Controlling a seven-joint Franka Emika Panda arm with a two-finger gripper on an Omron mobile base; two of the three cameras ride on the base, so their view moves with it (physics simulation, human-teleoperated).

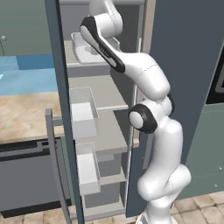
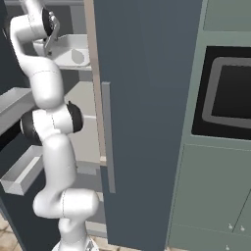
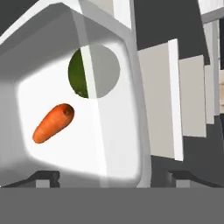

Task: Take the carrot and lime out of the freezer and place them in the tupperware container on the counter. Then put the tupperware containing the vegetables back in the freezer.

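We are at the top of the freezer (image 1: 105, 109), and in the hand view the tupperware container (image 3: 118, 144) sits just under the gripper (image 3: 113, 175), its white floor taking up the left and centre of the frame. The carrot (image 3: 53, 123) lies in it at centre left, and the lime (image 3: 79, 73) sits above it, partly veiled by a pale translucent wall of the container. In the left base view the container shows at upper centre on the top shelf (image 1: 89, 65), behind the arm. The jaws stand spread wide, both dark tips low in the hand view with nothing between them, so we judge the container is resting on the shelf by itself. We cannot tell whether the tips are touching its rim. To finish well, we would draw the hand straight back out of the compartment, staying level so the tips clear the rim and do not drag the container toward the shelf edge, and watch the open door (image 1: 61, 109) at the left.
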